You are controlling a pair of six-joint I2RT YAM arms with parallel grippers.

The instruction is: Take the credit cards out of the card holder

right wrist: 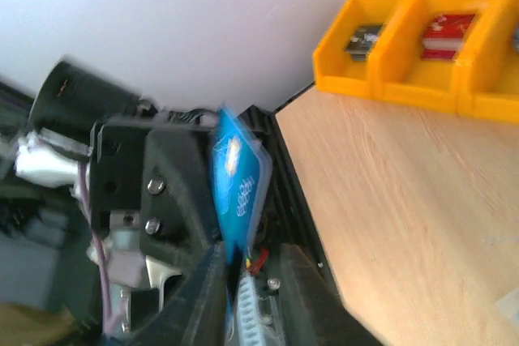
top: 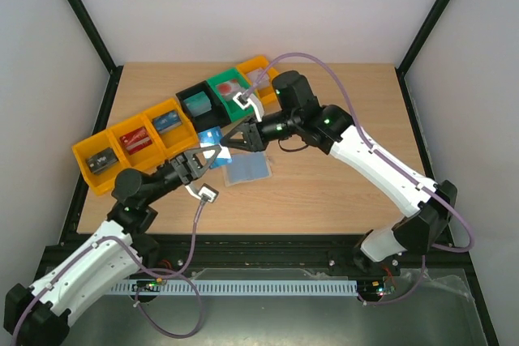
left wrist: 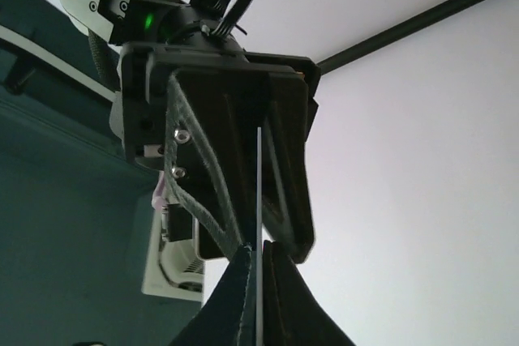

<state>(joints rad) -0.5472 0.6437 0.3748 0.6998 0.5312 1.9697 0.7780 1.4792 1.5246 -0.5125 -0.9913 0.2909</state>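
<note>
The left hand (top: 208, 155) is clamped shut on a blue credit card (top: 212, 136), held up just beside the card holder (top: 247, 170) lying on the table (top: 324, 192). The right hand's (top: 224, 145) fingers flank the card, but whether they grip it cannot be told.

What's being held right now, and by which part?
A blue card, pinched at one end by the left gripper; the right gripper flanks its opposite end, grip unclear.

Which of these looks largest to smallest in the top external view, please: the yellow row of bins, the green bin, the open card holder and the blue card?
1. yellow row of bins
2. green bin and open card holder, about alike, so unranked
3. blue card, though raised and tilted, so unsure
</note>
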